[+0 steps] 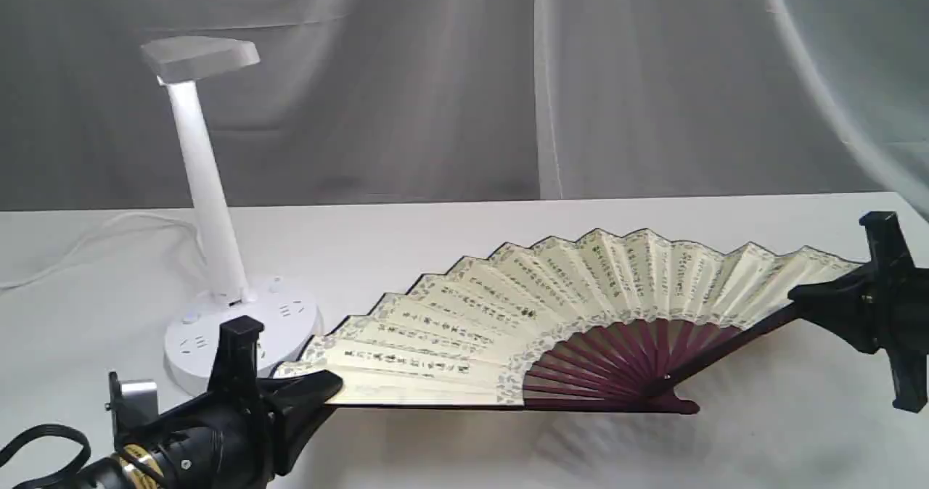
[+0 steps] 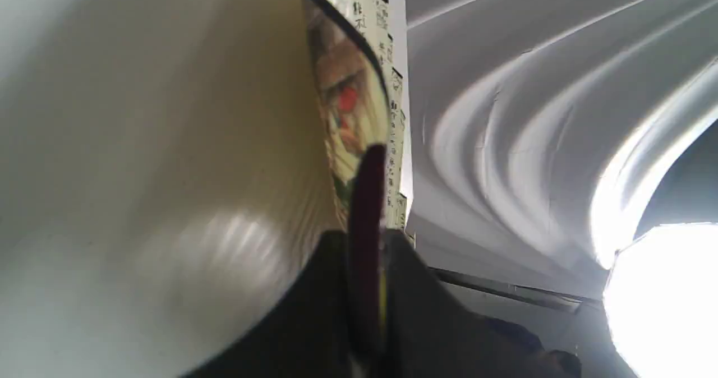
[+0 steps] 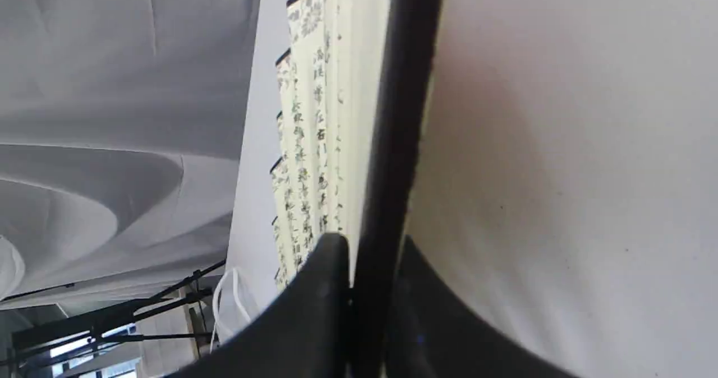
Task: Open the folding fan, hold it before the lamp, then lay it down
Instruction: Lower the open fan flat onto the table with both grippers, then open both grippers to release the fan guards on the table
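White table (image 1: 464,257) — lamp (image 1: 208,184), cord (image 1: 87,241).

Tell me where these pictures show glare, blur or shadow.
Exterior view: the cream pleated paper fan casts a striped shadow on the white table. Left wrist view: blown-out glare at one edge, fan's dark guard blurred. Right wrist view: black fingers out of focus, calligraphy sharp.

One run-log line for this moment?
folding fan: spread open | left tool: shut on one guard | right tool: shut on other guard | lamp: behind fan's left end
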`<state>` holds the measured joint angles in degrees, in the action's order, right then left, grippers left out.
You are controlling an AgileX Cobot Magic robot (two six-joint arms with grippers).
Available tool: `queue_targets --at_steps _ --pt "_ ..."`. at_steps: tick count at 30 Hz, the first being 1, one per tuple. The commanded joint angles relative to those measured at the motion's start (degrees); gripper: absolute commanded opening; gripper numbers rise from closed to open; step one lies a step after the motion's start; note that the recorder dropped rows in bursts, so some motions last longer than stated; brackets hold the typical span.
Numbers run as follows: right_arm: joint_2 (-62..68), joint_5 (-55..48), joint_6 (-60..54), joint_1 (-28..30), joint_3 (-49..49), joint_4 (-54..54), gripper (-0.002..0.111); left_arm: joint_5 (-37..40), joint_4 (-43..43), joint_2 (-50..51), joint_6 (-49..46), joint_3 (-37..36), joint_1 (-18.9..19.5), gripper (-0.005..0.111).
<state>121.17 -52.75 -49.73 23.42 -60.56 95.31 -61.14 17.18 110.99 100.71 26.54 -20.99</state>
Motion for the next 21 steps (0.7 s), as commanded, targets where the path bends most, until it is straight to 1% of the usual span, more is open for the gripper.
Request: queue_targets --at_steps 1,5,8,12,16,21 --pt "0.41 0.51 -2.91 -0.05 -0.25 -2.83 0.005 -0.04 -1.21 -0.19 -0.72 0.48 -0.32 0.0" --pt "0.41 0.83 -2.91 -0.05 -0.25 -3.61 0.023 -0.29 -1.74 -0.19 -0.72 0.48 -0.32 0.0" --pt "0.41 1.06 -2.91 -0.05 -0.25 -4.79 0.032 -0.29 -1.9 -0.19 -0.72 0.48 -0.32 0.0" --pt "0.41 1.35 -2.91 -0.05 -0.25 -7.57 0.043 -0.02 -2.26 -0.19 -3.17 0.48 -0.32 0.0" --pt "0.41 1.35 -2.91 -0.05 -0.25 -10.79 0.054 1.96 -2.26 -0.19 -4.13 0.48 -0.32 0.0" --pt "0.41 0.4 -2.75 -0.05 -0.25 -13.87 0.065 2.08 -2.26 -0.19 -4.8 0.48 -0.32 0.0"
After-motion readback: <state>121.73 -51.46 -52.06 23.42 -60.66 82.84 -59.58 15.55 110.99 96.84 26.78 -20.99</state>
